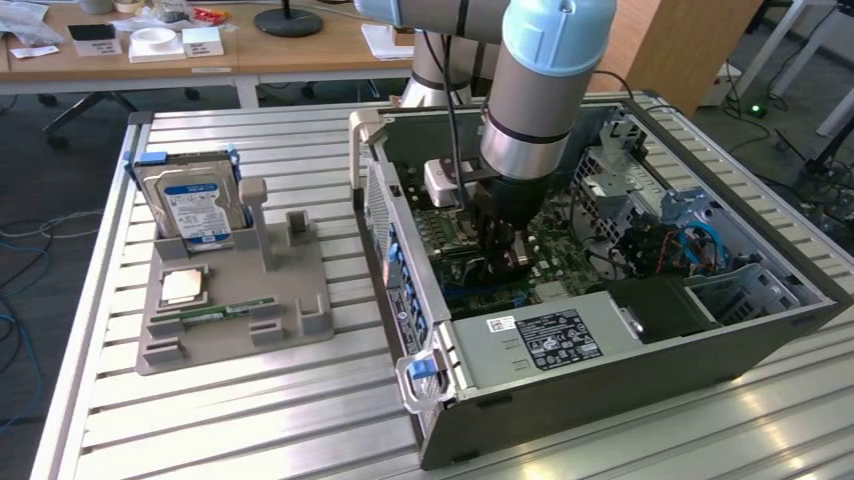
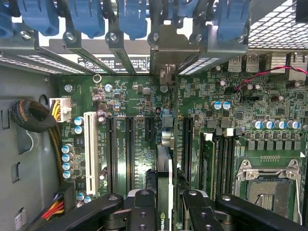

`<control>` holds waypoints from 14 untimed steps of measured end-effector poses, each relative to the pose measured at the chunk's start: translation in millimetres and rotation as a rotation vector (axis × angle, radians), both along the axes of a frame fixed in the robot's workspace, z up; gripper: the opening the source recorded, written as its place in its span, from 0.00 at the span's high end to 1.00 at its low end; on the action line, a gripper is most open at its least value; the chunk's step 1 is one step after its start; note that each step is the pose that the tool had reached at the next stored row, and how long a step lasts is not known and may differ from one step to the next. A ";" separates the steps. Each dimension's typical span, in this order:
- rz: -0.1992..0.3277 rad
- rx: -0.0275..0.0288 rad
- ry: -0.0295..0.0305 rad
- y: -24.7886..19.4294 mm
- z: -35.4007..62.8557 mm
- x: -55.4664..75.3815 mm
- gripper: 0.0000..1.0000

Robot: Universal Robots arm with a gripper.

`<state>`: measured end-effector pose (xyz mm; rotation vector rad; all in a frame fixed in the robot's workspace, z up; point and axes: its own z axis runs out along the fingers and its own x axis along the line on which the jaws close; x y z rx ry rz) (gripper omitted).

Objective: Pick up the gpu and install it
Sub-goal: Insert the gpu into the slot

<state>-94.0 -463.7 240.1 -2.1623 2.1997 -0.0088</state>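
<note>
In the exterior view the arm reaches down into the open computer case [image 1: 747, 320], and the jaws [image 1: 505, 250] sit low over the motherboard [image 1: 467, 275], hemmed in by the case's rear wall on one side and the drive cage [image 1: 627, 200] on the other; open room lies mainly straight above them. The grey holder [image 1: 234, 300] on the slatted worktop [image 1: 200, 410] stands well apart from the jaws, with the hard drive [image 1: 198, 205] upright in it. In the wrist view the jaws [image 2: 164, 204] are closed narrowly on the gpu [image 2: 164, 168], held edge-on just above the board, its metal bracket [image 2: 166, 53] reaching toward the rear slot openings beyond the jaws. Long expansion slots [image 2: 129, 149] run just beside the card on either flank, and a seated RAM stick [image 2: 208, 166] stands near. My judgement: a slight tilt or sideways offset could land the card's edge on the wrong slot or on nearby capacitors, or catch the bracket against the blue latches [image 2: 130, 19].
</note>
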 end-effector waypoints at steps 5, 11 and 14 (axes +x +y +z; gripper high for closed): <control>0.000 0.0002 -0.0001 0.0 -0.2 -0.9 0.74; 0.000 0.0001 0.0000 0.0 -0.2 -1.5 0.74; 0.000 0.0001 0.0000 0.0 -0.2 -1.5 0.74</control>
